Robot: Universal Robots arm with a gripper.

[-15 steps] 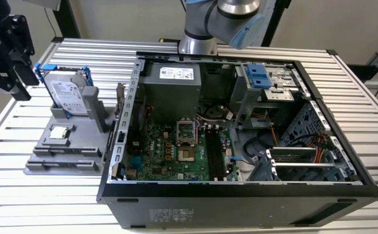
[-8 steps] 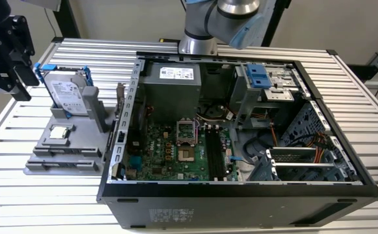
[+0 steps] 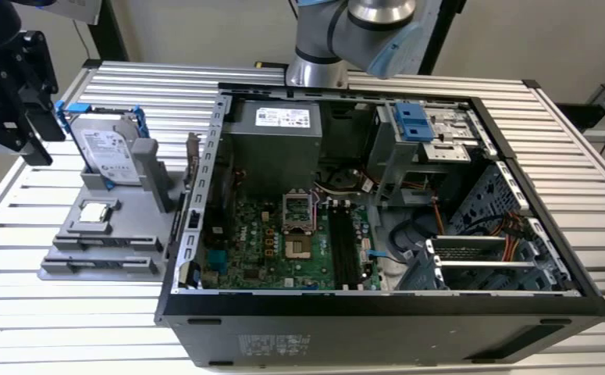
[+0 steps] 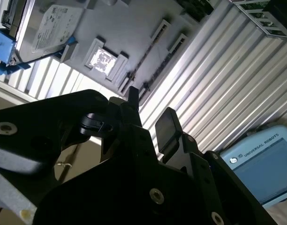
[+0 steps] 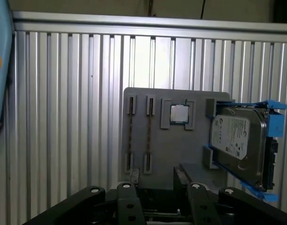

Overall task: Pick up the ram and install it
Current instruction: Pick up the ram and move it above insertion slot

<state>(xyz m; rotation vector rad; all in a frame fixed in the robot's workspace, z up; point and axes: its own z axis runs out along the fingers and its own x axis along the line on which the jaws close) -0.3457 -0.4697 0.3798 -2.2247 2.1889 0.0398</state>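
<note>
My gripper (image 3: 16, 144) hangs high at the exterior view's left, above and beside the grey parts fixture (image 3: 125, 215). Its black fingers stand apart with nothing between them in both wrist views (image 4: 150, 110) (image 5: 157, 180). The ram is in view. Below the gripper, the fixture (image 5: 181, 150) has two long narrow slots (image 5: 130, 136). Each slot shows just a thin dotted line, the edge of a ram stick standing in it. The open computer case (image 3: 187, 234) lies to the right of the fixture, with its green motherboard (image 3: 271, 250) and long dark memory slots (image 3: 342, 246) facing up.
On the fixture stand a silver hard drive in a blue frame (image 3: 104, 148) (image 5: 237, 140) and a small square processor chip (image 3: 94, 211) (image 5: 179, 114). The arm's base (image 3: 318, 70) rises behind the case. A pale blue pendant (image 4: 263, 166) lies on the slatted metal table (image 3: 62, 312).
</note>
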